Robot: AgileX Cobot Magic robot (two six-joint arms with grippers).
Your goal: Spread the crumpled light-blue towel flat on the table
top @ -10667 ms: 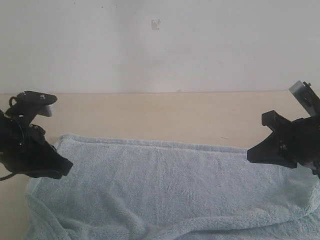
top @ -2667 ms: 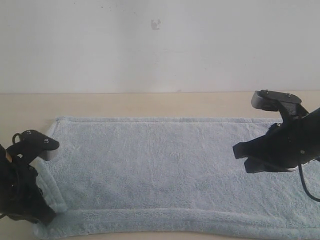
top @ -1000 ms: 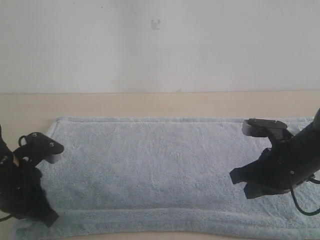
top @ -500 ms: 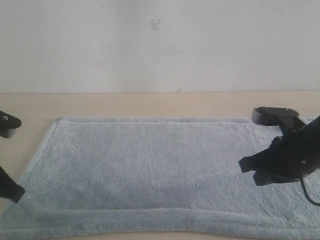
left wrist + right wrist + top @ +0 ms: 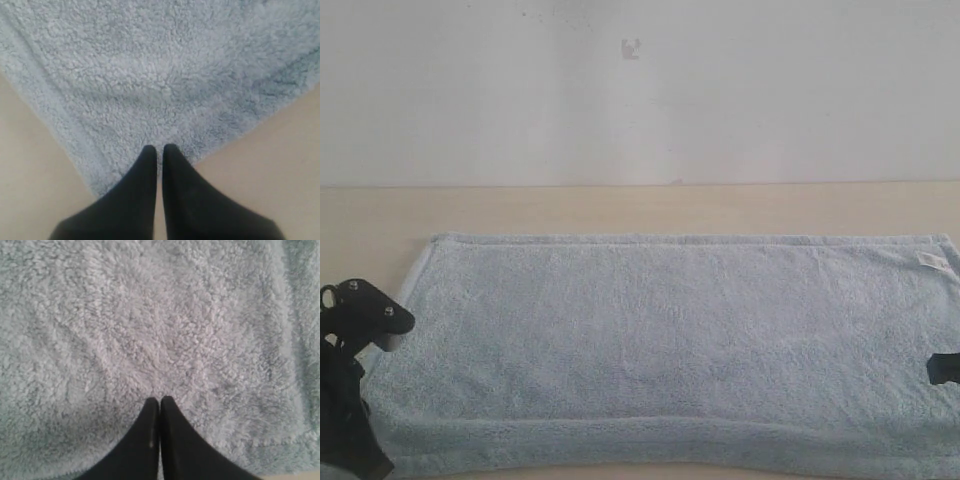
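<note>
The light-blue towel [image 5: 660,340] lies spread out as a wide rectangle on the beige table [image 5: 620,208]. Its white label [image 5: 929,260] shows at the far right corner. My left gripper [image 5: 377,465] hangs at the towel's near left corner. In the left wrist view the left gripper [image 5: 159,148] is shut, its tips over the towel [image 5: 165,75] corner, nothing between them. Only a black tip of my right gripper [image 5: 942,368] shows at the right edge. In the right wrist view the right gripper [image 5: 160,399] is shut above the towel [image 5: 150,315].
Bare table [image 5: 30,175] flanks the towel corner on both sides in the left wrist view. A strip of bare table runs behind the towel up to the white wall [image 5: 640,90]. The towel's hemmed edge [image 5: 295,340] runs close beside the right gripper.
The right arm has drawn back to the right edge, uncovering the towel's far right corner and label. The left arm swung out left, then came back to the near left corner.
</note>
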